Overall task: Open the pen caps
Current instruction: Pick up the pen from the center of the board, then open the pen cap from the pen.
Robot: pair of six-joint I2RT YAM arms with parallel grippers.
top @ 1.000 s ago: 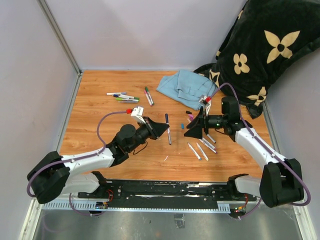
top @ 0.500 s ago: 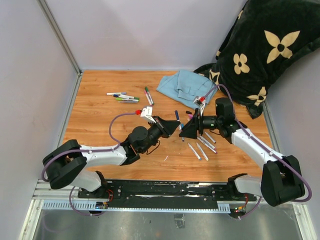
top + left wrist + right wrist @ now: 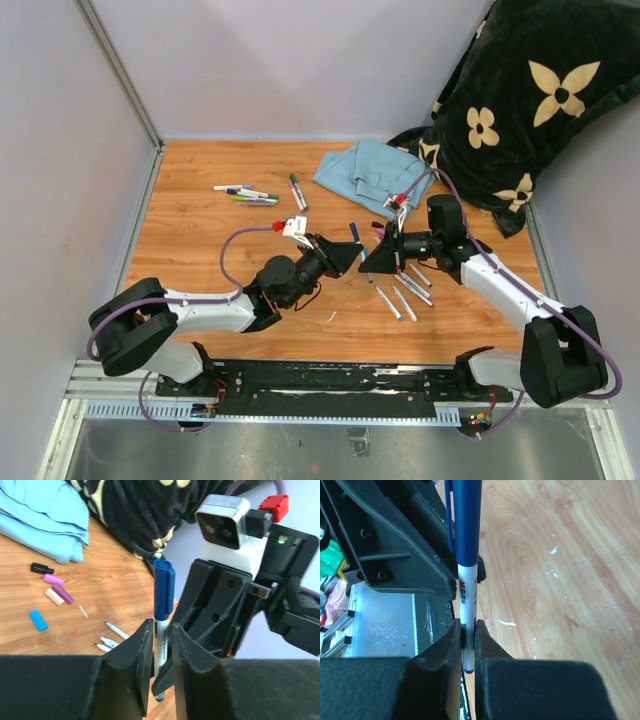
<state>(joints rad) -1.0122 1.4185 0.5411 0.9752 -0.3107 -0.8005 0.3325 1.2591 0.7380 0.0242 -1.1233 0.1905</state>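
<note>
Looking down from above, the left gripper (image 3: 352, 257) and right gripper (image 3: 372, 264) meet nose to nose over the middle of the table (image 3: 200, 250). A marker (image 3: 362, 254) sits between them, its blue cap (image 3: 354, 232) pointing to about 11 o'clock.

From the left wrist, the left jaws stand close on either side of the white barrel below the cap. I cannot tell whether they pinch it. Loose caps (image 3: 62, 592) lie on the wood at 9 o'clock.

From the right wrist, the right jaws are clamped on the barrel's tail end, with the cap on the marker at 12 o'clock.
</note>
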